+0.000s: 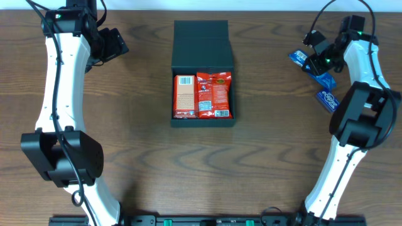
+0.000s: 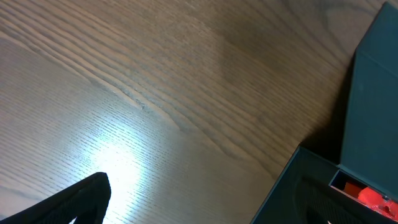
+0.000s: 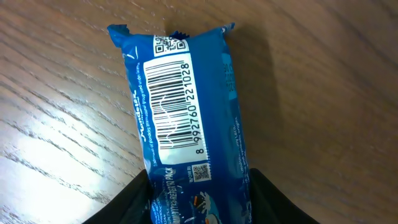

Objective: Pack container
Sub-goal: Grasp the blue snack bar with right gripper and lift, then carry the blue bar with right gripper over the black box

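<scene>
Blue foil fills the right wrist view: a snack packet lies flat on the wooden table, barcode up, near the far right corner. The right end effector straddles it near its middle, a finger along each long flank. They already pinch the wrapper. The container sits mid-table toward the far edge, flap lid thrown back, with a red-orange carton and a red packet side by side inside. The left end effector hangs spread wide and empty by the far left corner.

For a good pick, squeeze only until the wrapper stops sliding, because a hard pinch could crush the contents. Held near its middle, the packet will likely droop, so lift straight up and clear the box wall before lowering. The floor looks full, so laying it flat on top seems surest.
</scene>
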Robot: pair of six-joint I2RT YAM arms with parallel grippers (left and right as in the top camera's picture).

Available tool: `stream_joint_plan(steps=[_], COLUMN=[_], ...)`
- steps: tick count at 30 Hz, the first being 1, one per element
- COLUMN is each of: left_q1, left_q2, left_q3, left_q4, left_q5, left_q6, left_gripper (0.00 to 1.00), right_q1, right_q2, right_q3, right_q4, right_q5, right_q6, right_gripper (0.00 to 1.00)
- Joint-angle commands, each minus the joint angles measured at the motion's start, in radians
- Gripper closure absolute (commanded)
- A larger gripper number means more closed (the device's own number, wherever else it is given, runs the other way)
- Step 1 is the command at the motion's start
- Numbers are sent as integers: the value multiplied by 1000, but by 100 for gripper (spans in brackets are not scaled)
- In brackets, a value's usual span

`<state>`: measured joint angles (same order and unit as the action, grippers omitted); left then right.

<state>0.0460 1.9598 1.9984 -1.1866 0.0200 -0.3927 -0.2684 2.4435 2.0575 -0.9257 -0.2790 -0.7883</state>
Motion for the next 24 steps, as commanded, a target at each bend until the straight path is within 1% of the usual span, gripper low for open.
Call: stream_joint_plan(steps=[1, 3, 7, 13, 15, 17, 24], left_q1=[6, 6, 6, 6, 6, 6, 6], left_q2=[-3, -3, -3, -3, -3, -3, -3], left_q3=[18, 18, 18, 18, 18, 18, 18], left_q4=[-2, -3, -3, -3, -3, -3, -6], left_q5=[0, 0, 0, 0, -1, -1, -36], left_q6=[-4, -5, -4, -4, -4, 1, 18], left_gripper=[5, 5, 5, 5, 5, 5, 5], right_q1=[28, 40, 76, 119, 133, 145, 232], right_q2=[21, 21, 21, 21, 19, 18, 18], right_q3=[-10, -4, 39, 174, 231, 279, 438], right_q4=[2, 3, 10, -3, -36, -66, -206], right_q5=[-17, -17, -17, -29, -63, -77, -160], right_q6=[37, 50, 82, 220, 228, 256, 380], right_gripper=[65, 67, 68, 69, 67, 67, 72])
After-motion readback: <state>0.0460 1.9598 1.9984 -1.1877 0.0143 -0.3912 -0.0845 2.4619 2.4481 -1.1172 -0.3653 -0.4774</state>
